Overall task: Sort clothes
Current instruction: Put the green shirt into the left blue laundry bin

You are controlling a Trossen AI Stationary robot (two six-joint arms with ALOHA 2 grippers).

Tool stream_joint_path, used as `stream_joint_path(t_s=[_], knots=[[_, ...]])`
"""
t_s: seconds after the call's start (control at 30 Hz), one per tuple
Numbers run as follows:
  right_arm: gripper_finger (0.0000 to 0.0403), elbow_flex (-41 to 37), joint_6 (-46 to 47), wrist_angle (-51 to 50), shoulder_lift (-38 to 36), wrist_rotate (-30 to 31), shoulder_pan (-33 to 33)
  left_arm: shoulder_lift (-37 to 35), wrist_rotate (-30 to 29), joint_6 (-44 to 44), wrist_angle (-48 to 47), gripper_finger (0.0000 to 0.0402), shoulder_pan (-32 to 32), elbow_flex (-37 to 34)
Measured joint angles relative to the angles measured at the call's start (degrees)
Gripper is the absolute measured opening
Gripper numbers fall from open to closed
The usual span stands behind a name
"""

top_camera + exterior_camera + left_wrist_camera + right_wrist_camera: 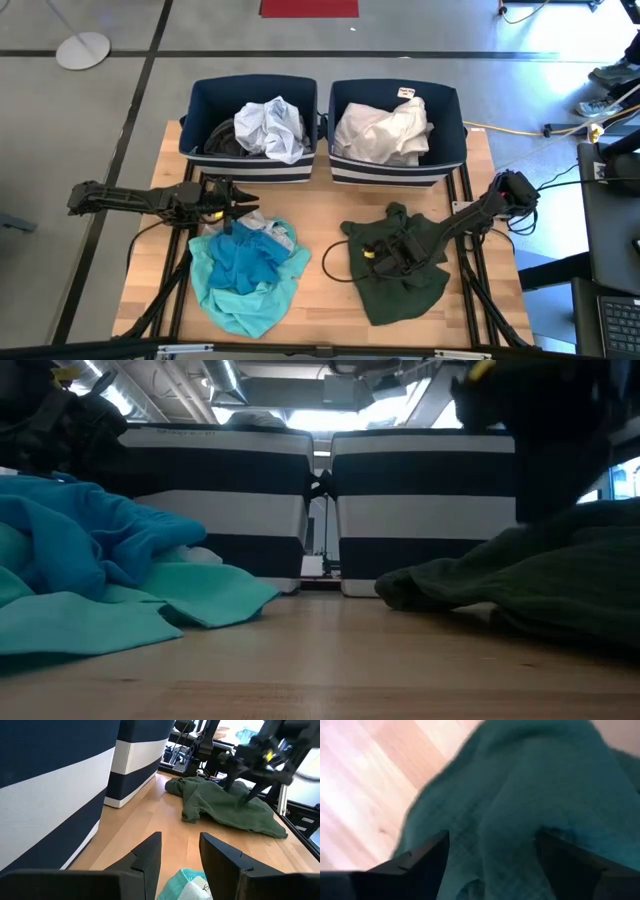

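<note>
A dark green garment (400, 290) lies crumpled on the table at the right. It also shows in the left wrist view (220, 805) and the low view (540, 580). My right gripper (492, 855) is open right over it, with a raised fold of the cloth between its fingers. A turquoise and blue garment pile (245, 270) lies at the left. My left gripper (245, 203) is open and empty, level above the pile's far edge, in front of the left bin. Its fingers (150, 855) point toward the table's right. My right gripper comes at the dark green garment's middle (510, 810) from above, slanting in from the table's right. Its open fingers stand on either side of a raised fold. I cannot tell whether they touch the cloth. The garment lies on the table.
Two navy bins with white stripes stand at the far edge. The left bin (253, 85) holds white, pale grey-white and black garments. The right bin (395, 88) holds a white garment. Bare wood shows between the two piles and along the near edge.
</note>
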Motion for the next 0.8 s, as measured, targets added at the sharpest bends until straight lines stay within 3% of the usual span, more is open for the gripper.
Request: stream_joint_path(t_s=[0.2, 0.43, 0.6, 0.8], knots=[[0.0309, -9.32, 0.19, 10.54, 0.00, -1.47, 0.09, 0.00, 0.09, -0.31, -0.03, 0.0125, 0.00, 0.00], [0.0285, -20.09, -0.10, 24.34, -0.29, 0.02, 0.13, 0.00, 0.09, -0.43, -0.03, 0.0125, 0.00, -0.01], [0.0229, -21.86, -2.06, 24.72, 0.97, 2.47, 0.25, 0.00, 0.09, -0.20, -0.03, 0.0125, -0.02, -0.01], [0.0121, -22.28, -6.02, 25.16, 1.35, 6.15, 0.18, 0.02, 1.40, -1.76, -0.18, 0.0125, -0.04, 0.00]])
